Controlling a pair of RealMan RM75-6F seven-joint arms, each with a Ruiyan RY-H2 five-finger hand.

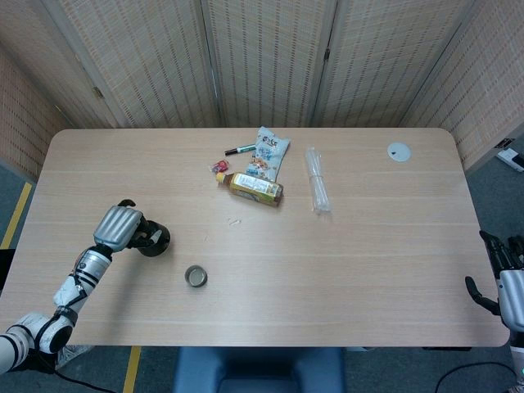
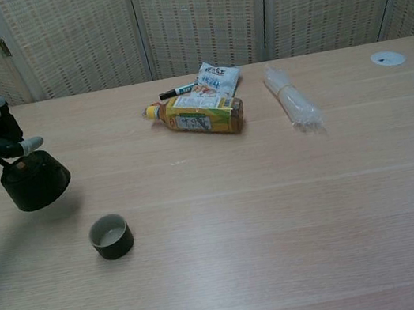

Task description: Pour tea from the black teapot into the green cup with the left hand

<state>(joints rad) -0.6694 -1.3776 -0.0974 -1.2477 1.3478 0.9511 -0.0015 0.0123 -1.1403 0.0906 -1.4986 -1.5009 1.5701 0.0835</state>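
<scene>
The wooden table [image 1: 368,246] carries a yellow bottle [image 2: 202,115] lying on its side, a snack bag [image 2: 217,78], a clear plastic sleeve [image 2: 292,103] and a black marker [image 2: 175,92] toward the far side. Near the left edge, the left hand [image 1: 117,227] grips the black teapot [image 2: 34,180] from above, fingers closed around its top. The green cup [image 2: 111,236] stands upright near it, apart; the right hand [image 1: 503,278], fingers spread, holds nothing at the right edge.

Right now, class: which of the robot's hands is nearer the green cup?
Left. The left hand holds the black teapot just beside the green cup; the right hand hangs off the table's far right edge.
</scene>
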